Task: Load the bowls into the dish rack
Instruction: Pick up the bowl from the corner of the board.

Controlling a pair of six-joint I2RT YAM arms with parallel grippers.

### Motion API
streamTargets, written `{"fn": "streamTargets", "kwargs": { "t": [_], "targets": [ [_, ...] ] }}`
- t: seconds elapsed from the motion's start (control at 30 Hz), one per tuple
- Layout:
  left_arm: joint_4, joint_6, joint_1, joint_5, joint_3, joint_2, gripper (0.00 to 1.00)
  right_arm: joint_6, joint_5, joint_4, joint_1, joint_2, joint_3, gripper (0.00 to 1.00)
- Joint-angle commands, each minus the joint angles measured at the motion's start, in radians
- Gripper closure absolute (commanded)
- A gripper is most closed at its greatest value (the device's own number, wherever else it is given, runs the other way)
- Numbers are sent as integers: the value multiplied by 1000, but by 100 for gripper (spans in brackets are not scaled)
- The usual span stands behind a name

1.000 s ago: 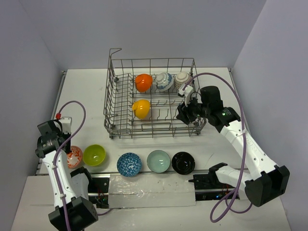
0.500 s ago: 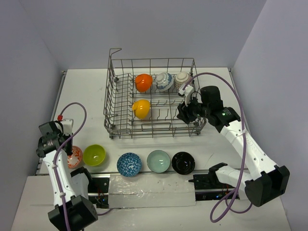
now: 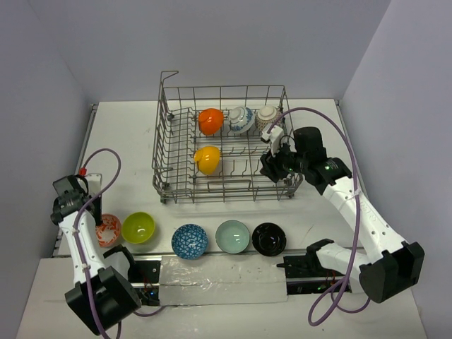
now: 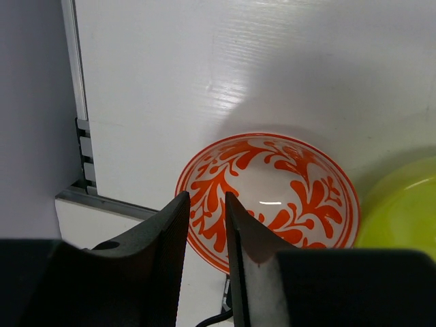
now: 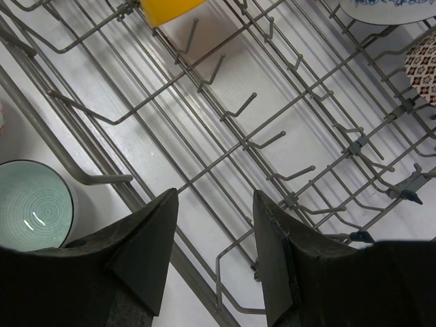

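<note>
Left hand [image 4: 208, 204] hangs over the red-and-white bowl [image 4: 269, 194] at the worktop's [image 3: 120, 141] left edge, its fingers a narrow slit apart and gripping nothing. To the right, in a row, lie the lime bowl [image 3: 138, 227], blue-patterned bowl [image 3: 189, 241], teal bowl [image 3: 232, 236] and black bowl [image 3: 269, 239]. The dish rack [image 3: 224, 87] holds the orange bowl [image 3: 210, 121], yellow bowl [image 3: 207, 159] and two patterned bowls [image 3: 241, 119]. Right hand [image 5: 214, 204] hovers over the rack's near right tines, partly open and empty.

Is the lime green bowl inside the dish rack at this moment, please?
No, the lime green bowl sits on the table, outside the dish rack.
</note>
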Motion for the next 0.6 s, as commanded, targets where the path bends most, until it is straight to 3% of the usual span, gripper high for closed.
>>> {"fn": "streamTargets", "kwargs": {
  "t": [0.0, 0.57],
  "targets": [
    [63, 24, 25, 8, 9, 22, 67, -9, 16, 42, -4, 2, -1, 44],
    [96, 39, 48, 33, 49, 124, 68, -17, 35, 42, -2, 10, -7, 44]
  ]
}}
